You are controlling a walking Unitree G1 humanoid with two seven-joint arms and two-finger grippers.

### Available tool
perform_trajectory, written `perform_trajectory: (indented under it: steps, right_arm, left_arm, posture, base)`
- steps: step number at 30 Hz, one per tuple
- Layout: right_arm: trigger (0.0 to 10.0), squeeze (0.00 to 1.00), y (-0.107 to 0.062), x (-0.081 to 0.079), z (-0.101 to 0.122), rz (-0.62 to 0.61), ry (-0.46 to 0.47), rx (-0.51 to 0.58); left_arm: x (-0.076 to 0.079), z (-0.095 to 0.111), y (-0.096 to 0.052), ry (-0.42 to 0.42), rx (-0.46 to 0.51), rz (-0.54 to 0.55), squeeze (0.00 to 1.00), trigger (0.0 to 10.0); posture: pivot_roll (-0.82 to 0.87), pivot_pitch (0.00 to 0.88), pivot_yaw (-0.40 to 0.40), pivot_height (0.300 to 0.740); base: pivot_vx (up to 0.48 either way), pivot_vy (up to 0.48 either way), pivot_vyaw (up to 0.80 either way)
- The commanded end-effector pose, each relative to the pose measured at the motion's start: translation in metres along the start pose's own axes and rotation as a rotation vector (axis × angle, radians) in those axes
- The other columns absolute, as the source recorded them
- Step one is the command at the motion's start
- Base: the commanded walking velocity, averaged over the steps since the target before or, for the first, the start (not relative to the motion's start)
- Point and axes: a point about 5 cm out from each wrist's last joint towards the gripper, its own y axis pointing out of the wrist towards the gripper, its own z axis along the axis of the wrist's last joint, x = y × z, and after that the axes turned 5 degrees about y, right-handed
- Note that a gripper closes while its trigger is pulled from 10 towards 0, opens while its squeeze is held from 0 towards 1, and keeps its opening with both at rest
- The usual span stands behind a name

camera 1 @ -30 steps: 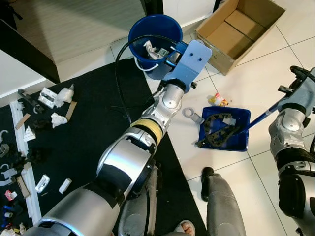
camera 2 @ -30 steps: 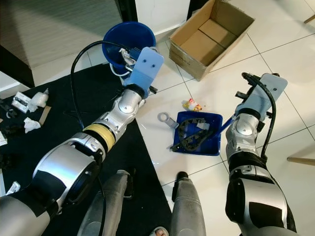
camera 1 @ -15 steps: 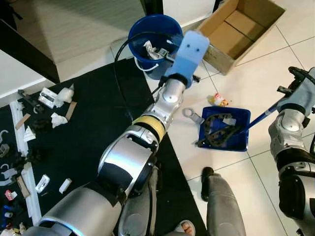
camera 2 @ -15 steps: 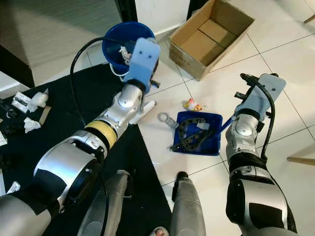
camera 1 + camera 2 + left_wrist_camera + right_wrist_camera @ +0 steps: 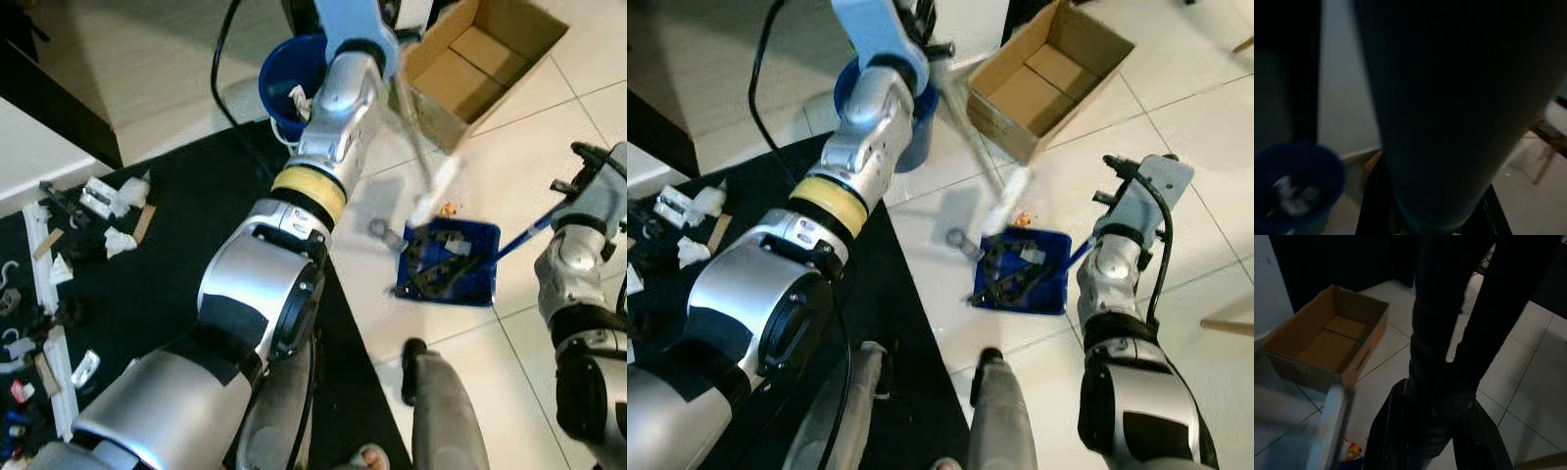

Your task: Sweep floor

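1. No text, label, brand or number can be read anywhere in these views.
2. The cardboard box [image 5: 480,61] shows brown faces, with a small red marking on one side.
3. The blue bin [image 5: 291,83] and blue dustpan [image 5: 480,272] carry no visible marking.
4. The white scraps [image 5: 108,201] on the black mat [image 5: 167,274] may bear print, but they are too small to tell.

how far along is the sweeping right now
Partly done. The dustpan already holds a black chain and scraps, and the blue bucket has litter in it. In hand: the left arm swings a blurred brush over the pan, whose handle runs toward the right arm. Left: a wrench and a small wrapper on the tiles, plus paper scraps scattered on the black mat.
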Motion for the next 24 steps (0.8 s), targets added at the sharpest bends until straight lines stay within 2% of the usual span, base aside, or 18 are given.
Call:
perform_trajectory:
  steps: [1,3,4,5,6,7,10,11,12,16,18,21,24]
  right_arm:
    - [10.0,0.0,-0.031,0.017,-0.061,0.009,-0.161,-0.28]
    - [10.0,0.0,-0.03,0.015,-0.06,0.018,-0.158,-0.274]
    - [10.0,0.0,-0.029,0.014,-0.059,0.018,-0.154,-0.27]
    - [10.0,0.0,-0.029,0.014,-0.059,0.018,-0.152,-0.269]
    - [10.0,0.0,-0.029,0.014,-0.059,0.018,-0.152,-0.269]
    - [10.0,0.0,-0.029,0.013,-0.058,0.013,-0.142,-0.266]
    - [10.0,0.0,-0.025,0.013,-0.054,0.007,-0.124,-0.255]
    - [10.0,0.0,-0.024,0.012,-0.053,0.007,-0.121,-0.254]
    - [10.0,0.0,-0.024,0.012,-0.053,0.007,-0.121,-0.254]
    - [10.0,0.0,-0.02,0.009,-0.047,0.011,-0.109,-0.244]
    - [10.0,0.0,-0.018,0.006,-0.044,0.012,-0.098,-0.236]
    - [10.0,0.0,-0.016,0.002,-0.041,0.017,-0.082,-0.226]
    - [10.0,0.0,-0.014,-0.002,-0.036,0.014,-0.053,-0.203]
  left_arm:
    - [0.148,0.001,-0.029,-0.082,0.048,-0.426,0.0,10.0]
    - [0.103,-0.026,-0.029,0.091,0.018,-0.411,0.0,10.0]
    - [0.074,-0.039,-0.03,0.173,-0.002,-0.384,0.0,10.0]
    - [0.056,-0.046,-0.032,0.222,-0.012,-0.367,0.0,10.0]
    - [0.056,-0.046,-0.032,0.222,-0.012,-0.367,0.0,10.0]
    - [0.03,-0.054,-0.036,0.268,-0.037,-0.328,0.0,10.0]
    - [-0.027,-0.063,-0.046,0.306,-0.096,-0.238,0.0,10.0]
    - [-0.039,-0.064,-0.049,0.309,-0.106,-0.222,0.0,10.0]
    - [-0.039,-0.064,-0.049,0.309,-0.106,-0.222,0.0,10.0]
    - [-0.092,-0.071,-0.071,0.357,-0.132,-0.092,0.0,10.0]
    - [-0.11,-0.075,-0.082,0.391,-0.148,-0.055,0.0,10.0]
    - [-0.127,-0.079,-0.093,0.412,-0.165,-0.021,0.0,10.0]
    - [-0.162,-0.085,-0.115,0.437,-0.224,0.115,0.0,10.0]
  posture:
    - [0.06,0.266,0.099,0.74]
    - [0.05,0.249,0.091,0.74]
    - [0.05,0.226,0.086,0.74]
    - [0.04,0.218,0.083,0.74]
    - [0.04,0.218,0.083,0.74]
    - [0.04,0.194,0.075,0.74]
    - [0.04,0.167,0.052,0.74]
    - [0.04,0.158,0.047,0.74]
    - [0.04,0.158,0.047,0.74]
    - [0.04,0.096,0.026,0.74]
    - [0.04,0.088,0.019,0.74]
    - [0.04,0.069,0.017,0.74]
    - [0.04,0.046,0.013,0.74]
  base:
    - [0.0,0.0,0.0]
    - [0.0,0.0,0.0]
    - [0.0,0.0,0.0]
    - [0.0,0.0,0.0]
    - [0.0,0.0,0.0]
    - [0.0,0.0,0.0]
    - [0.0,0.0,0.0]
    - [0.0,0.0,0.0]
    - [0.0,0.0,0.0]
    - [0.0,0.0,0.0]
    - [0.0,0.0,0.0]
    - [0.0,0.0,0.0]
    - [0.0,0.0,0.0]
